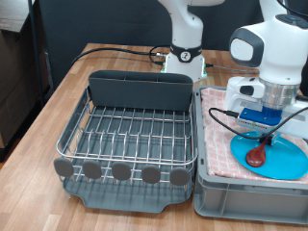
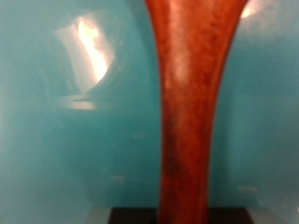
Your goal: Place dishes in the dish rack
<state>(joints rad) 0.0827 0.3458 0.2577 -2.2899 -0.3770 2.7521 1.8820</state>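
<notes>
The silver wire dish rack on its dark grey tray stands at the exterior view's left and holds no dishes. The light-blue plate lies in the cloth-lined crate at the right. My gripper is low over the plate, shut on the handle of the reddish-brown wooden spoon, whose bowl hangs just above or on the plate. In the wrist view the spoon handle fills the middle, blurred, over the blue plate. The white cup is out of view.
The grey plastic crate lined with pink checkered cloth sits right beside the rack. The rack's dark caddy is at its far edge and round dark discs line its near edge. A black cable loops near my gripper.
</notes>
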